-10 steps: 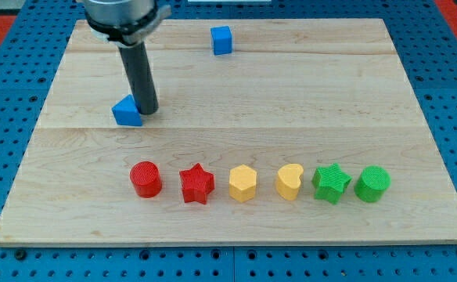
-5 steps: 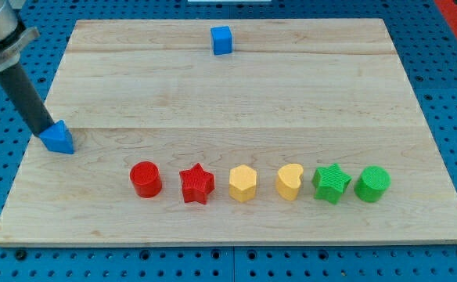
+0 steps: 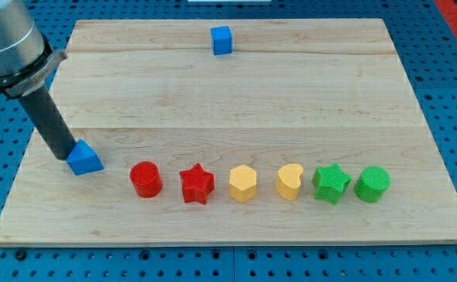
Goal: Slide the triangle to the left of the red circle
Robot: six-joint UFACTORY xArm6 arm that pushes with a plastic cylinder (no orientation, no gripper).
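Note:
The blue triangle (image 3: pixel 84 157) lies on the wooden board at the view's left, a short way up and left of the red circle (image 3: pixel 145 178). A gap separates the two. My tip (image 3: pixel 61 155) is at the triangle's left edge, touching or nearly touching it. The dark rod rises from there up and to the left, out of the view's top left corner.
A row runs rightward from the red circle: red star (image 3: pixel 196 184), yellow hexagon (image 3: pixel 242 183), yellow heart (image 3: pixel 289 182), green star (image 3: pixel 330 182), green circle (image 3: pixel 372 183). A blue cube (image 3: pixel 222 40) sits near the board's top edge. The board's left edge (image 3: pixel 25 160) is close to the tip.
The triangle went from upper middle-left out to the board's left edge, then down and right toward the red circle. My tip moved with it and went from its right side to its left side.

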